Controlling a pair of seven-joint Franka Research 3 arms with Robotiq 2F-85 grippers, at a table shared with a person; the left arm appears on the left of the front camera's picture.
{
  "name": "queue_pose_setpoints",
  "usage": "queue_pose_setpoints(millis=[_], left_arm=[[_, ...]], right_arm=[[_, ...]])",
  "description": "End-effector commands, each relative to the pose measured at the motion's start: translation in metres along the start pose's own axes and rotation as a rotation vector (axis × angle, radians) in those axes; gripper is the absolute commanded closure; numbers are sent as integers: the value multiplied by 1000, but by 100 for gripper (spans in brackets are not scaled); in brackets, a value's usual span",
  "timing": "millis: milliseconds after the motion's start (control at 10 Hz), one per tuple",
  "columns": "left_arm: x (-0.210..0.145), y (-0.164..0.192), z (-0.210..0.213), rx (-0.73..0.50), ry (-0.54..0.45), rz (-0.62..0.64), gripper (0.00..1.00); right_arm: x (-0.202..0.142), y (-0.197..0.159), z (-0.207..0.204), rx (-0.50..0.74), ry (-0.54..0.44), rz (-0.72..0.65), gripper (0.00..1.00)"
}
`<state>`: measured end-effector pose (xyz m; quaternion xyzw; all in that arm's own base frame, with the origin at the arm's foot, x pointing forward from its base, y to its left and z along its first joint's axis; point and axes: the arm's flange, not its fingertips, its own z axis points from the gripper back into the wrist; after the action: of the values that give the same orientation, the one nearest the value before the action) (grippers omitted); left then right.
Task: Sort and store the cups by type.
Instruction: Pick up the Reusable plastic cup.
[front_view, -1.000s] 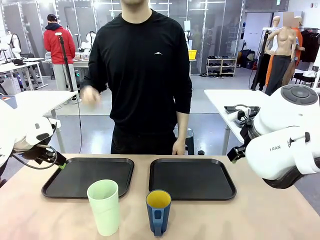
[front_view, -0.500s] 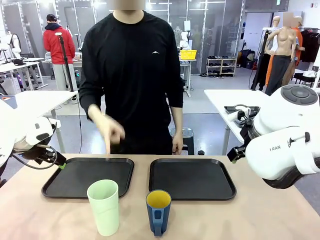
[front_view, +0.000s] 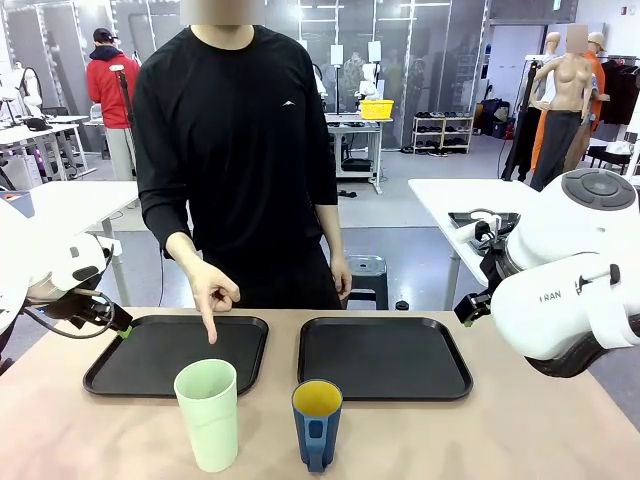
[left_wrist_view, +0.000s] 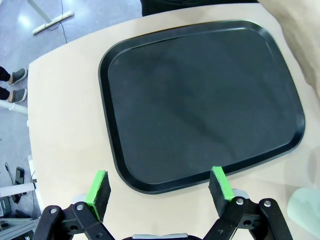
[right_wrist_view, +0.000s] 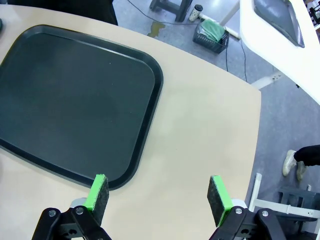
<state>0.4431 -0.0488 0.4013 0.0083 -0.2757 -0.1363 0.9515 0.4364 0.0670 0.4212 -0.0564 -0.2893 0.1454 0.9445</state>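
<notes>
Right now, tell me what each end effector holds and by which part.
Nothing. The left end effector and right end effector are open and empty; the tumbler and mug stand free.

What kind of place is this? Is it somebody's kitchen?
Probably a robot lab, not a kitchen: a white robot arm stands at the table, and farther back are a white worktable and a shelf rack in a big hall.
</notes>
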Motion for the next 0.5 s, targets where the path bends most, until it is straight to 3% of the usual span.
queue_pose_setpoints(millis=[0, 400], left_arm=[[0, 1, 0, 5, 2, -8, 0], [0, 1, 0, 5, 2, -8, 0]], right_arm=[[-1, 0, -1, 0, 0, 4, 0], [-1, 0, -1, 0, 0, 4, 0]])
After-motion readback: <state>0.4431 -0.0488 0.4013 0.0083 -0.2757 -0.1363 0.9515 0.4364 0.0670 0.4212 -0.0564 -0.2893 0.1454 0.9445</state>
